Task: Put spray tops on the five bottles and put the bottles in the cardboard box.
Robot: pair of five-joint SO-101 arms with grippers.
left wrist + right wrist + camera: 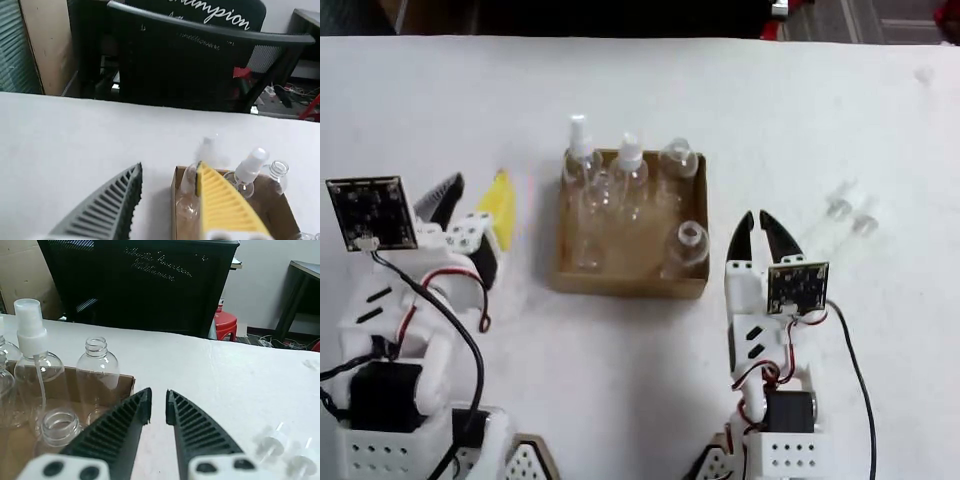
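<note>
Your left gripper (478,180) and right gripper (756,215) sit parted and empty, the cardboard box (630,287) between their fingers, two loose spray tops (840,207) outside the right pair.

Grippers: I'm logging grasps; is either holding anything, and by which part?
Nothing is held. The left gripper, grey and yellow, is open and empty beside the brown cardboard box; the black right gripper has a narrow empty gap.
</note>
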